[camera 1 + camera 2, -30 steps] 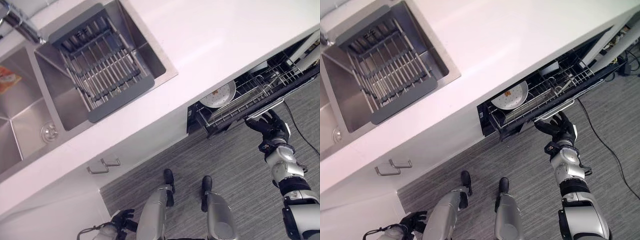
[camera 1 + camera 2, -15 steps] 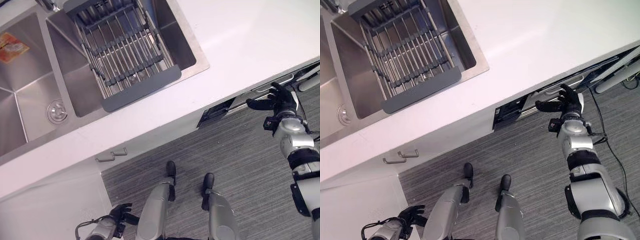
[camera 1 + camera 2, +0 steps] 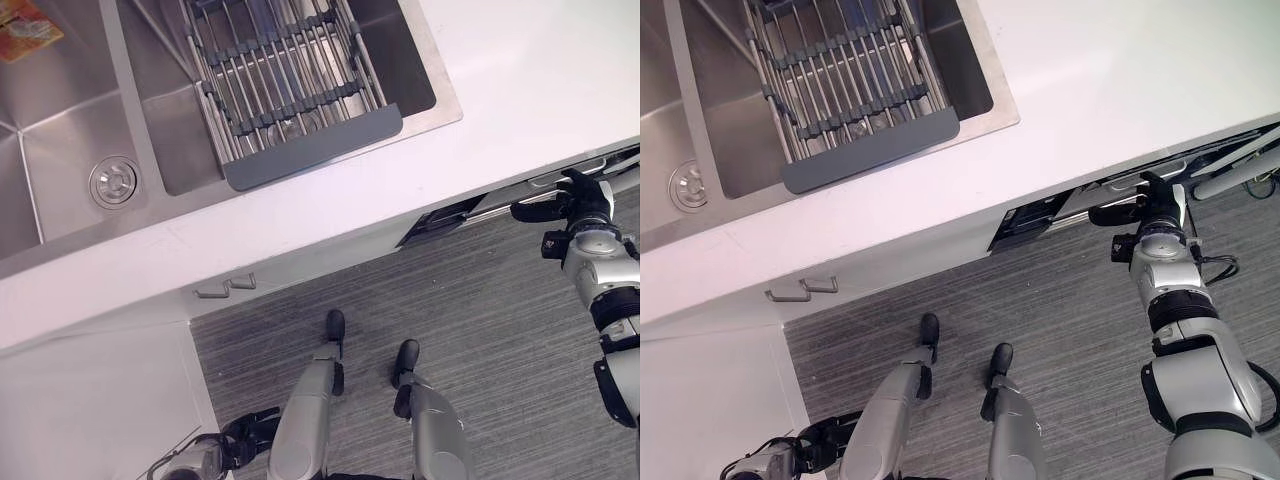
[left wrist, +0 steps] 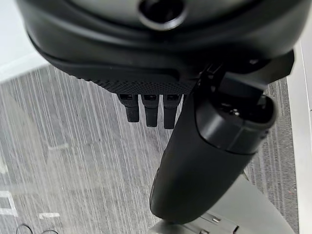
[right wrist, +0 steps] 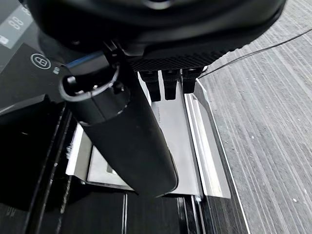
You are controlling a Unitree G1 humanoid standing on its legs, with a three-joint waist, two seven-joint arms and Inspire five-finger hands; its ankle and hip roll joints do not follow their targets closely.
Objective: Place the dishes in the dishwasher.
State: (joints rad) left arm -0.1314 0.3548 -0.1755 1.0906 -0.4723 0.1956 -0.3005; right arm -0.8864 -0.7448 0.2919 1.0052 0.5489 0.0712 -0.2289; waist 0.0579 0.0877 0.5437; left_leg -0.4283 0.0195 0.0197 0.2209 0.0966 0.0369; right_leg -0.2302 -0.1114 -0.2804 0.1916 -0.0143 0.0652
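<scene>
The dishwasher drawer [image 3: 1040, 218] sits under the front edge of the white surface [image 3: 520, 90], pushed almost fully in, so that a dark slit of its interior shows at its left end. Its long axis runs along the surface's edge, rising toward the right in the head views, and its silver front handle [image 5: 178, 141] runs the same way as a long flat bar. I cannot see any dishes inside it from here.

The right hand [image 3: 1145, 205] is up against the drawer front, just beside the handle, its fingers [image 5: 165, 83] pointing across the silver bar and its thumb [image 5: 122, 141] stretched out across the dark panel; nothing is clasped in it. On that dark panel, in the right wrist view, there is a round pale symbol [image 5: 40, 60] and a small pale numeric display near the corner, too cut off to read with confidence.

The left hand [image 3: 245, 435] hangs low by the grey striped floor [image 3: 500, 340], well apart from the drawer, with its fingers [image 4: 148, 109] relaxed and holding nothing.

Farther back on the surface lies a steel sink [image 3: 60, 130] with a round drain [image 3: 113, 182], and across its right basin a grey-edged wire rack [image 3: 290, 90]. An orange item [image 3: 28, 18] lies in the far corner of the left basin. Two cabinet handles [image 3: 225, 289] show below the surface's edge.
</scene>
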